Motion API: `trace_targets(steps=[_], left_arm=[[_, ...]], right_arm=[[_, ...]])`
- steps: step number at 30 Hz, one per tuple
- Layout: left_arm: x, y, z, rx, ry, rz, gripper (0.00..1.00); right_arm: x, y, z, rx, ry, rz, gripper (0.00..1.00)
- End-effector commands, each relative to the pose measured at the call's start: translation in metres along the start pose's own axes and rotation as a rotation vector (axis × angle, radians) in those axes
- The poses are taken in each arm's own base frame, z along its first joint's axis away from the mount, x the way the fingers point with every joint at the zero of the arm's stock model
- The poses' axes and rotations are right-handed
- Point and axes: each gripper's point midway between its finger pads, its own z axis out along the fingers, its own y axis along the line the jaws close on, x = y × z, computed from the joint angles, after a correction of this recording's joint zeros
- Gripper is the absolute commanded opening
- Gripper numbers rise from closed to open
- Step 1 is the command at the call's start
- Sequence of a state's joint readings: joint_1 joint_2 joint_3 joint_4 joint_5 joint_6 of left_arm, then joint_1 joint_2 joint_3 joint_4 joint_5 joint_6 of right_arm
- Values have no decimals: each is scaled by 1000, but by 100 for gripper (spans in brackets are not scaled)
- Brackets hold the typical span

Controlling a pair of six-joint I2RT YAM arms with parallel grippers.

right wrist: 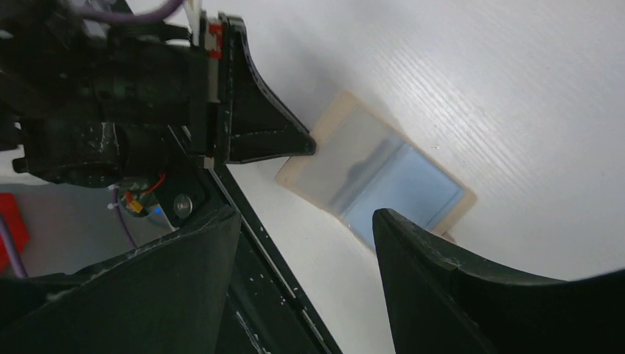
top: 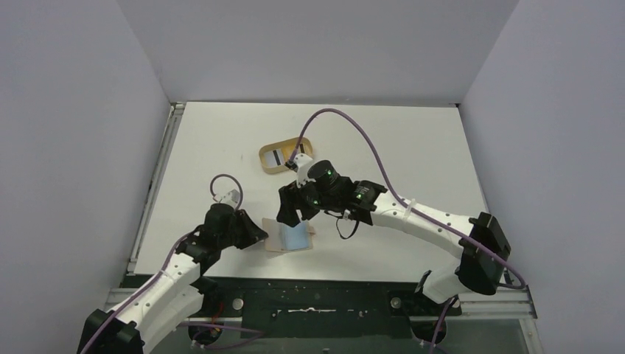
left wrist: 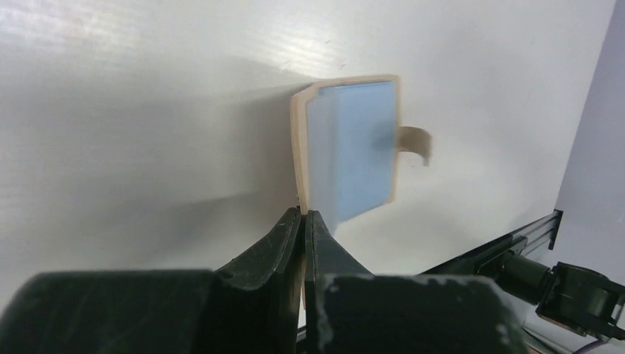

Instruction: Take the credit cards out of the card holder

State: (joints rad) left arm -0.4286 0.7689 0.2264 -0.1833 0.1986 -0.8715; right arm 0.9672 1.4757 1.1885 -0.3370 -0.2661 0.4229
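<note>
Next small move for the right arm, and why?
Probably lower the right gripper to the light blue card and close on its edge: it hangs open above the card, and the left gripper is shut on the card holder.

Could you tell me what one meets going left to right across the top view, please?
Left gripper → card holder → right arm's elbow. The right gripper and tray overlap the holder's span, so I leave them out.
</note>
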Motion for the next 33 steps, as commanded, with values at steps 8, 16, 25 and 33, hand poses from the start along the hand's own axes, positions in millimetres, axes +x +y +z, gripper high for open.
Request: trace_targets(steps=[8,16,25,33], left_arm=[[-44,-80,-25,-81,0,271,0],[-23,-82,4,-358,52,451,0],[-40,-105,8,-590,21,645,0],[-15,-114,26,-675,50,677,0]], right_arm=[[-23,-79,-44,197,-212,188,67],[-7,-138,-110,379,-266,280,67],[8,-150,-130,422,-265,321,67],[17,-167,-149,511,-284,357,67]])
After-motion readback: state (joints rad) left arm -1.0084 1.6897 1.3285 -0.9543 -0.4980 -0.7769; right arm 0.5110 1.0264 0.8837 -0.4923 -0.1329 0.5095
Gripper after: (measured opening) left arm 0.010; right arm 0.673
